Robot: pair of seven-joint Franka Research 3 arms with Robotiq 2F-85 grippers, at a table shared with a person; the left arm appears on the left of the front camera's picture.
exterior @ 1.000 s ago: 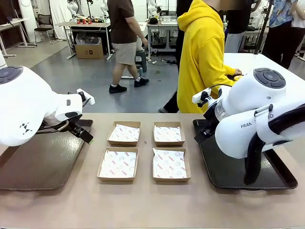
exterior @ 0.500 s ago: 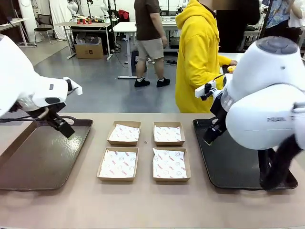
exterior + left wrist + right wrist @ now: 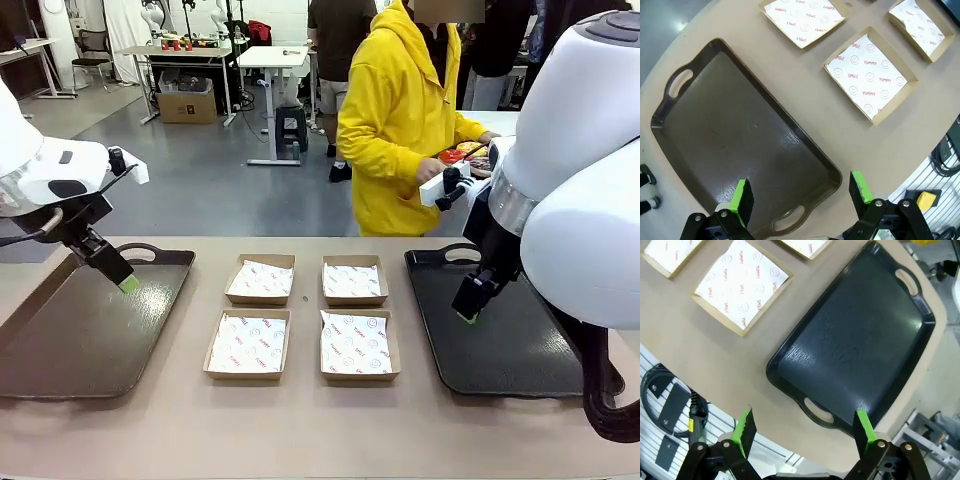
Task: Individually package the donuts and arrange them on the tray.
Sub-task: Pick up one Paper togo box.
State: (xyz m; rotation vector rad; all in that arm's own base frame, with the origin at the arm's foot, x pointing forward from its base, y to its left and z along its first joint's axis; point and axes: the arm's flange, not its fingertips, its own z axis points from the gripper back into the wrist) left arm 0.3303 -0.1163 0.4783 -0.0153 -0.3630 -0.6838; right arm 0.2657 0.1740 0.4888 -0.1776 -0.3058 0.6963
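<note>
**Nothing boxed yet, arms just parked**

Front view: packaging hasn't started. The donuts point(image 3: 462, 152) are well beyond the boxes point(image 3: 248, 343), at the person's point(image 3: 400, 120) hands, and one needs to land in a box next. Since a second ago both arms have lifted and the person has stepped left.

Left wrist view: left jaws wide open and empty over the brown tray point(image 3: 735, 135).

Right wrist view: right jaws the same over the black tray point(image 3: 855, 340).
</note>
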